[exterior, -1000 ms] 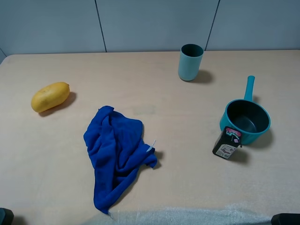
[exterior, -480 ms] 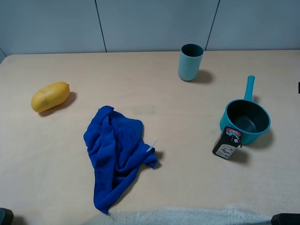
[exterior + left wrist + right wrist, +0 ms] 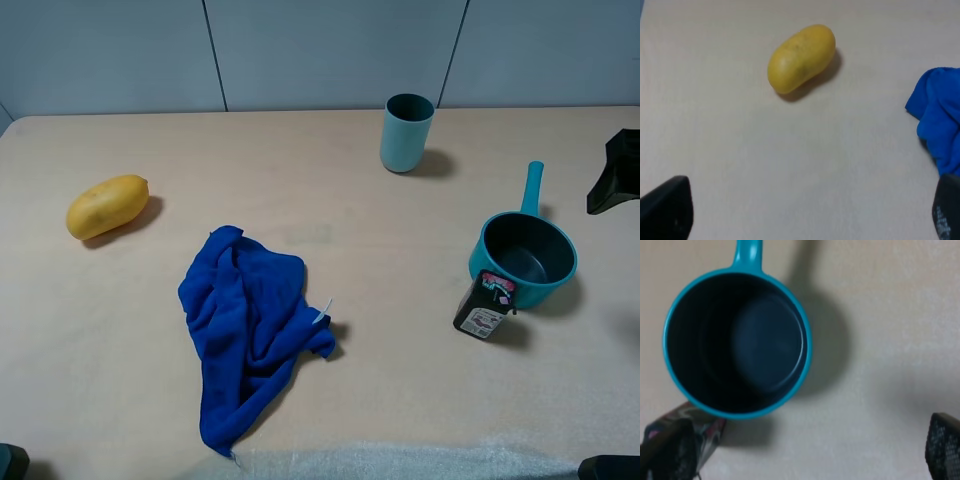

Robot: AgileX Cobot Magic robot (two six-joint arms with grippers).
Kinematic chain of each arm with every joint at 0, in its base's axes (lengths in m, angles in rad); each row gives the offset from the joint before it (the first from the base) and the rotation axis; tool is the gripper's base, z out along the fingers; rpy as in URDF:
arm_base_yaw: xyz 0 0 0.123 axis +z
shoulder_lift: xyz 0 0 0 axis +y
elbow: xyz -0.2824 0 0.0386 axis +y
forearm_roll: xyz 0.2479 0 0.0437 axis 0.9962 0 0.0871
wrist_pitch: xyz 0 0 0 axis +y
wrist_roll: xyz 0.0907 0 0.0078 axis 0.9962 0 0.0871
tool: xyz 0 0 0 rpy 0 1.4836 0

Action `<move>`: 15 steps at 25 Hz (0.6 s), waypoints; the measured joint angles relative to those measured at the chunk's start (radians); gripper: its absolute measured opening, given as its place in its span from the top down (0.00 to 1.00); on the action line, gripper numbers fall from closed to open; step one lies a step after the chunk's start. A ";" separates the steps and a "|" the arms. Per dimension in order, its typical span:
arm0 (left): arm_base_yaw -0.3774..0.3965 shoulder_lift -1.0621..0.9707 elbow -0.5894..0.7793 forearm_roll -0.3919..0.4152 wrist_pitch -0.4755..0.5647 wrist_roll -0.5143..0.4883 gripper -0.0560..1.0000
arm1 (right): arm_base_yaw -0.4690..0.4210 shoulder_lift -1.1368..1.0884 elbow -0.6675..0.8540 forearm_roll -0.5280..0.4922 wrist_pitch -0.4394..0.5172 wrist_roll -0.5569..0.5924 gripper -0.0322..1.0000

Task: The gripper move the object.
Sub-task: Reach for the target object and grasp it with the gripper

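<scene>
The teal saucepan (image 3: pixel 525 258) with a dark inside stands at the right of the table, its straight handle (image 3: pixel 533 185) pointing to the back. In the right wrist view the saucepan (image 3: pixel 737 342) lies below and ahead of the tool. My right gripper (image 3: pixel 618 172) shows as a dark shape at the right edge, to the right of the handle and above the table. It (image 3: pixel 805 460) is open and empty, with the fingertips (image 3: pixel 665 450) wide apart. My left gripper (image 3: pixel 805 215) is open and empty over bare table.
A small black packet (image 3: pixel 484 306) leans on the saucepan's front left side. A taller teal cup (image 3: pixel 406 132) stands at the back. A blue cloth (image 3: pixel 248 325) lies in the middle, a yellow mango (image 3: pixel 106 206) at the left, a white towel (image 3: pixel 400 462) along the front edge.
My right gripper has come into the exterior view from the right edge and moved left, towards the saucepan's side. The saucepan and the other things have not moved.
</scene>
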 joint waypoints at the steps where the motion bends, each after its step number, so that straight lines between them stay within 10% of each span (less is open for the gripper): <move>1: 0.000 0.000 0.000 0.000 0.000 0.000 0.03 | 0.000 0.020 0.000 0.000 -0.014 0.004 0.30; 15: 0.000 0.000 0.000 0.000 0.000 0.000 0.03 | 0.000 0.305 -0.002 0.002 -0.156 0.032 0.30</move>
